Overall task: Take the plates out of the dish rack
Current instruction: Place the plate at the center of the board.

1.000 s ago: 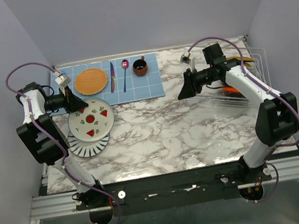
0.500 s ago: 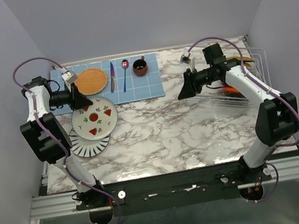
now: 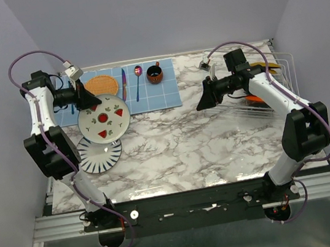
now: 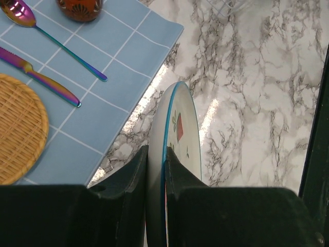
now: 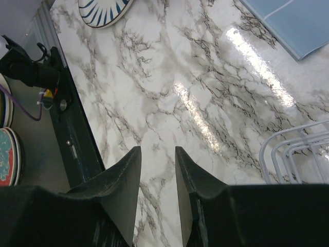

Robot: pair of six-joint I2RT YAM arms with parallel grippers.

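**Top view.** The left tool (image 3: pixel 90 101) sits over the far-left part of the worktop (image 3: pixel 175 153) and is closed on the rim of the red-wedge plate (image 3: pixel 103 118). The plate's far edge overlaps the near edge of the blue placemat (image 3: pixel 160 93). It appears to be held clear of the surface, though this angle does not settle that. The striped plate (image 3: pixel 100 157) lies flat on the worktop just nearer the arm bases, and its far edge meets the held plate in this view. A woven disc (image 3: pixel 101 84), a knife (image 3: pixel 124 84), a spoon (image 3: pixel 138 81) and a brown cup (image 3: pixel 154 74) lie on the placemat. The dish rack (image 3: pixel 284 71) stands at the far right. An orange-red plate (image 3: pixel 251 95) is inside it, largely hidden by the right arm. The right tool (image 3: pixel 204 100) hangs just left of the rack, apart from every plate.

**Left wrist view.** The red-wedge plate (image 4: pixel 180 134) is seen edge-on, pinched between both fingers (image 4: pixel 134 172) of the left tool (image 4: pixel 156 154). Its blue rim line and one red wedge are visible. The placemat (image 4: pixel 128 56), woven disc (image 4: pixel 15 128), knife (image 4: pixel 43 77), spoon (image 4: pixel 56 43) and cup (image 4: pixel 79 7) lie to the left.

**Right wrist view.** The right tool (image 5: pixel 157 154) has its jaws partly apart with nothing between them, and bare marble lies below. The striped plate (image 5: pixel 105 10) is at the upper left, a placemat corner (image 5: pixel 293 23) at the upper right, and dish rack wires (image 5: pixel 293 149) at the lower right.
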